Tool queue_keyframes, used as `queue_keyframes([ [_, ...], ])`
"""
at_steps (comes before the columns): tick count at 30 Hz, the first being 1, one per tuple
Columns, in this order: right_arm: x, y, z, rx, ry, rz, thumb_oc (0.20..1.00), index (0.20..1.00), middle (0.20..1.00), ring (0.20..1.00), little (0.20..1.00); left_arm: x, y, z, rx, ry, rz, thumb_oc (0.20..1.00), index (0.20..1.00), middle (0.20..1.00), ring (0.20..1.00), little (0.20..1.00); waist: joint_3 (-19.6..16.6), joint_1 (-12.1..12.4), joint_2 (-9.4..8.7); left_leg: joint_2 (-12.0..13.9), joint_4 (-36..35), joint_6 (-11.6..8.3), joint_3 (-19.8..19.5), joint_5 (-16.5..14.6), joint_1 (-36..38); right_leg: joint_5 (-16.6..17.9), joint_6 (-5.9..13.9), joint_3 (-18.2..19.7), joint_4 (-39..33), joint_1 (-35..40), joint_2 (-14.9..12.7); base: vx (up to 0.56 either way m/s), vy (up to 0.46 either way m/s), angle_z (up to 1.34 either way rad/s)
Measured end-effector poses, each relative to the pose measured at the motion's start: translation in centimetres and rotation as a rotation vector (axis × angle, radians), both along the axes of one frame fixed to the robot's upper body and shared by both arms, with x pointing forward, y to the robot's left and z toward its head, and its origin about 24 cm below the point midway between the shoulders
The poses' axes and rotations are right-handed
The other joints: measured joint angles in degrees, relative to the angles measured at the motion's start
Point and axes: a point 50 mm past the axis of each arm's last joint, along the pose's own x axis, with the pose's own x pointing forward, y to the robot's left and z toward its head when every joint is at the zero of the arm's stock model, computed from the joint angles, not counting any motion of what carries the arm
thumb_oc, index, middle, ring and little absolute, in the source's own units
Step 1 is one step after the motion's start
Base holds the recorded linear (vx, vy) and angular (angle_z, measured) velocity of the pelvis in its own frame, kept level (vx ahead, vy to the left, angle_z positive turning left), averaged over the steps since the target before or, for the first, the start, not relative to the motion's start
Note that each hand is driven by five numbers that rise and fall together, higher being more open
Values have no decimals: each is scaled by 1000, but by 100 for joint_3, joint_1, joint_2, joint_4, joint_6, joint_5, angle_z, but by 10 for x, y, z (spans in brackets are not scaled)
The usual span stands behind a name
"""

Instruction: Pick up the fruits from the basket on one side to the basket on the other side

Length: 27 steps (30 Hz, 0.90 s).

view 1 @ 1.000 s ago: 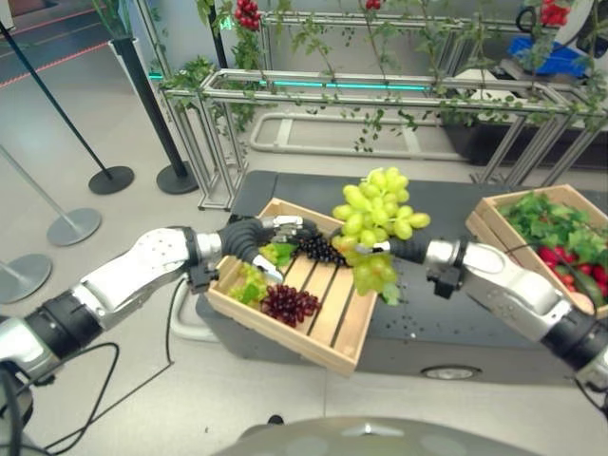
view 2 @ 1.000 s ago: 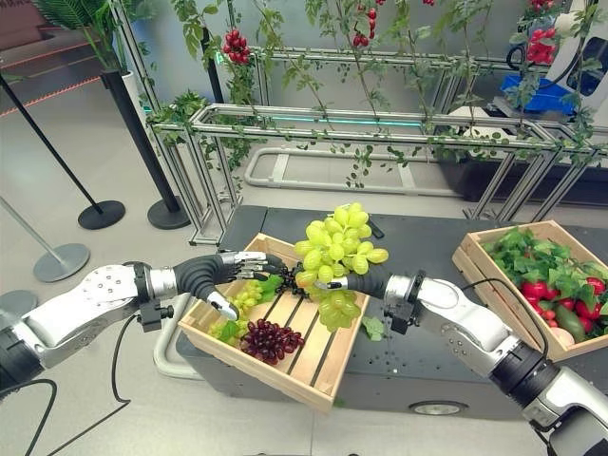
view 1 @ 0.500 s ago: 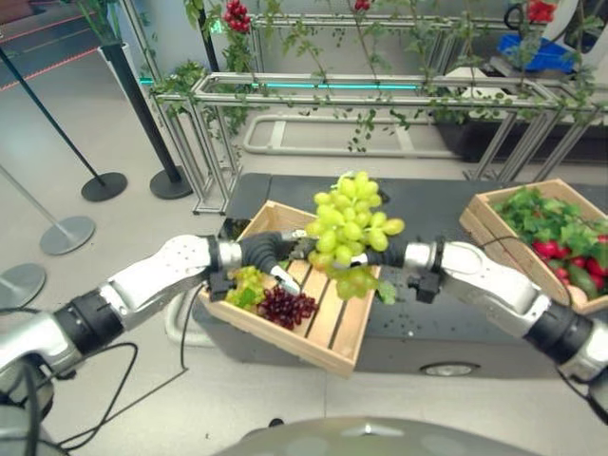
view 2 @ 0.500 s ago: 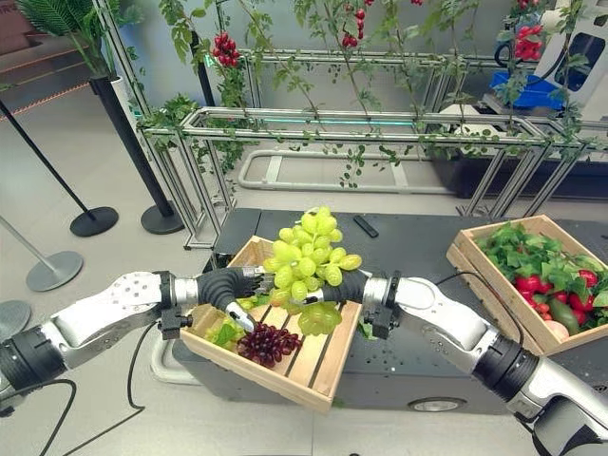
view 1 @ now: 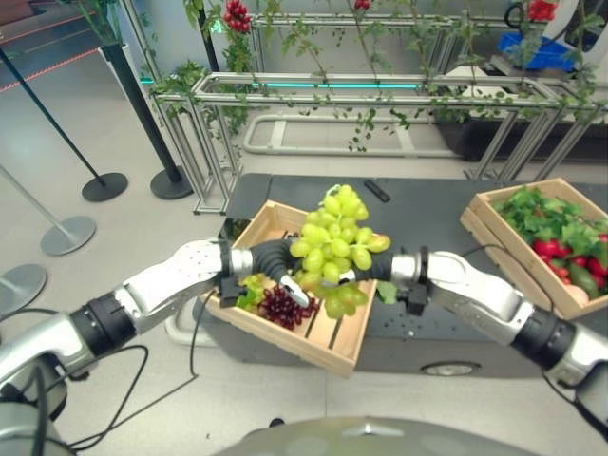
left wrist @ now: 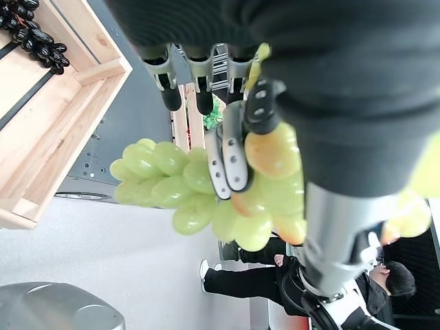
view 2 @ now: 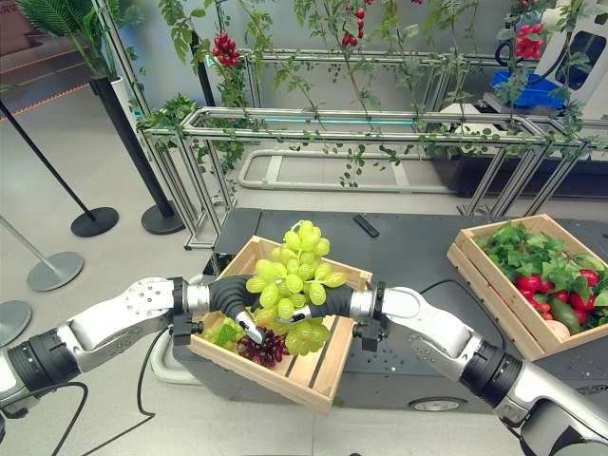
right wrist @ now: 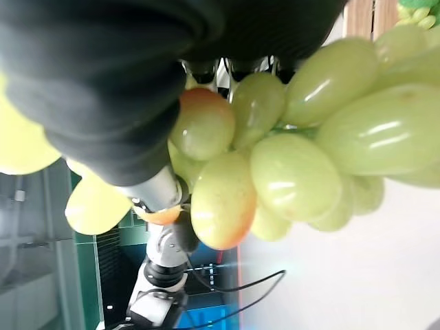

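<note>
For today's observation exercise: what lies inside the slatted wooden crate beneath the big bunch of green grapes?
In the crate: dark red grapes and small green grapes. The big green bunch and both hands cover its middle.

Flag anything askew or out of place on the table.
The wooden crate under the green grapes sits skewed, its near corner overhanging the dark table edge. The crate of vegetables at the right sits wholly on the table.

Bright, even indoor light; soft shadows under the wooden crate (view 1: 334, 334). Glossy highlights on the green grapes (right wrist: 295, 172); wrist views blurred close up, head views bowed at edges.
</note>
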Motion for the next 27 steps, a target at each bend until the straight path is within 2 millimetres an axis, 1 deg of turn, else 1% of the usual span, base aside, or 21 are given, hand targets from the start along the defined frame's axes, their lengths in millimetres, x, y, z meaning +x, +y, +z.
queue_keyframes([
  [5, -2, -7, -5, -70, -32, 12, 200, 200, 200, 200, 200, -4, -5, -8, -6, 43, -3, 1000, 1000, 1000, 1000, 1000, -4, 0, 2, 2, 0, 0, -2, -1, -4, -1, 0, 0, 0, -3, 2, 0, 0, 0],
  [12, -3, -11, -8, -133, -77, 25, 200, 200, 200, 200, 200, -4, -8, -11, -6, 61, -4, 1000, 1000, 1000, 1000, 1000, -9, -6, -5, 2, 0, 1, -6, -1, -3, -1, 1, -3, -1, 1, 2, 0, 0, 0],
  [16, -4, -20, -14, -190, -76, 21, 200, 200, 200, 200, 200, -4, -10, -11, -14, 66, -8, 1000, 1000, 1000, 1000, 1000, -15, -1, -14, 2, 0, 2, -9, -1, -3, -1, 1, -4, -1, 3, 2, 0, 0, 0],
  [17, -3, -25, -18, -222, -75, 8, 200, 200, 200, 200, 200, -4, -10, -11, -17, 70, -11, 1000, 1000, 1000, 1000, 1000, -21, 1, -23, 4, 0, 2, -11, -1, -3, -2, 2, -6, -2, 4, 2, 0, 0, 0],
  [23, -4, -35, -31, -312, -93, 3, 200, 200, 200, 200, 200, -5, -9, -12, -25, 92, -2, 1000, 1000, 1000, 1000, 1000, -35, 1, -43, 4, -1, 2, -25, -1, -4, -8, 11, -8, -3, 6, 3, 0, 0, 0],
  [26, -3, -47, -45, -393, -86, -34, 200, 200, 200, 200, 200, -7, -10, -15, -39, 108, -12, 1000, 1000, 1000, 1000, 1000, -48, -1, -62, 6, -1, 6, -29, -3, -5, -10, 14, -12, -6, 9, 2, 0, 0, 0],
  [27, -2, -55, -51, -462, -104, -40, 200, 200, 200, 200, 200, -10, -12, -16, -47, 117, -24, 1000, 1000, 1000, 1000, 1000, -49, 5, -65, 6, -1, 7, -43, -3, -10, -11, 15, -16, -7, 11, -2, 0, 0, 0],
])
